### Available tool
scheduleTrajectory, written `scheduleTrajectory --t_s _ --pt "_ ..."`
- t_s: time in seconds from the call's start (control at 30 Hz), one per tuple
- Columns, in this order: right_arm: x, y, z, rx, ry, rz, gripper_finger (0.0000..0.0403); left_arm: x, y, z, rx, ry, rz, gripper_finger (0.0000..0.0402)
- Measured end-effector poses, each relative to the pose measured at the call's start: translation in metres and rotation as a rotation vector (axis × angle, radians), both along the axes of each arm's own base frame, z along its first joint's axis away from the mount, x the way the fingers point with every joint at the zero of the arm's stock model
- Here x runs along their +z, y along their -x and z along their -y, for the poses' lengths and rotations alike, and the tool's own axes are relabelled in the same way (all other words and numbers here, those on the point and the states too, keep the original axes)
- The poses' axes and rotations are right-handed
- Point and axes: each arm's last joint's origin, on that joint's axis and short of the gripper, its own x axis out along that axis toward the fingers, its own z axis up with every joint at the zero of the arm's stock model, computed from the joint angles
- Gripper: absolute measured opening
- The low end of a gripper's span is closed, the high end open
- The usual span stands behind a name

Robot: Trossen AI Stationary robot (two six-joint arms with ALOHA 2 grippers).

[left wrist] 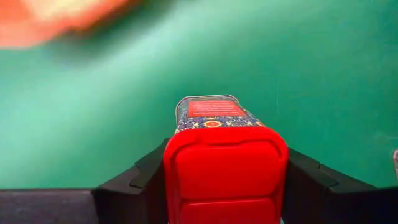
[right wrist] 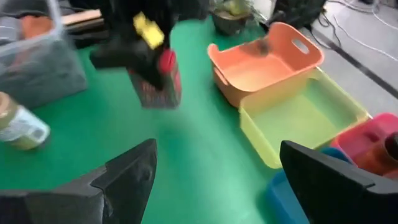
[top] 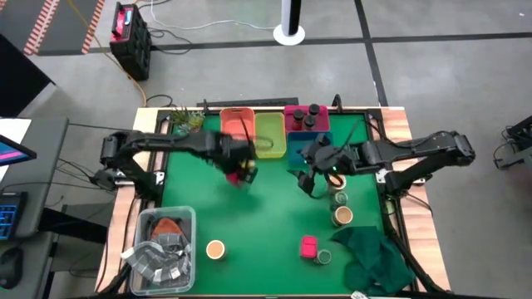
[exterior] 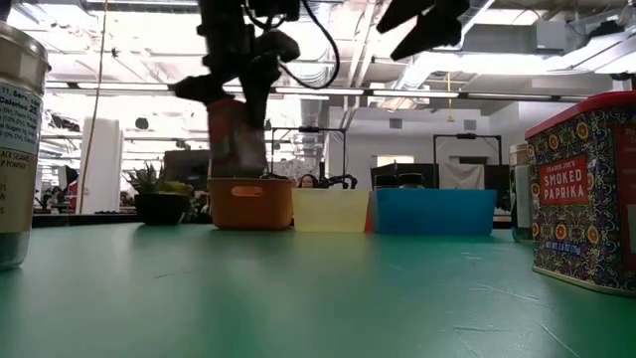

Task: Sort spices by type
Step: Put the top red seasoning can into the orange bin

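A red tin (top: 240,175) is clamped in the left gripper (top: 242,173) & held off the mat at frame centre-left, just below the orange bin (top: 237,123), probably its drop spot (bin looks empty). Right gripper (top: 309,170) is held w/ fingers apart, centre-right, near two tan jars (top: 340,208). Another tin (top: 309,246) is left at bottom centre.

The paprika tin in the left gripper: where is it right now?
The paprika tin is held off the table by the left gripper, left of centre in the high view, just in front of the orange bin.
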Motion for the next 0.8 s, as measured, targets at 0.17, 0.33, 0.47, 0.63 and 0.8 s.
scheduleTrajectory --t_s 0.17,0.33,0.47,0.63,0.8 --pt "-0.006 -0.008 0.024 -0.009 0.001 -0.032 0.0365 0.033 0.008 -0.053 -0.104 -0.102 0.029 0.0211" --pt "-0.007 -0.019 0.044 -0.066 -0.005 0.029 0.0365 0.051 0.024 -0.099 -0.231 -0.223 0.023 0.0212" --pt "-0.011 -0.030 0.058 -0.107 -0.002 0.069 0.0365 0.048 0.036 -0.129 -0.412 -0.351 -0.018 0.0212" --pt "-0.027 -0.043 0.068 -0.137 -0.034 0.044 0.0365 0.036 0.037 -0.159 -0.633 -0.494 -0.085 0.0213" --pt "-0.044 -0.055 0.067 -0.120 -0.075 -0.005 0.0365 0.007 0.026 -0.177 -0.876 -0.529 -0.204 0.0214"
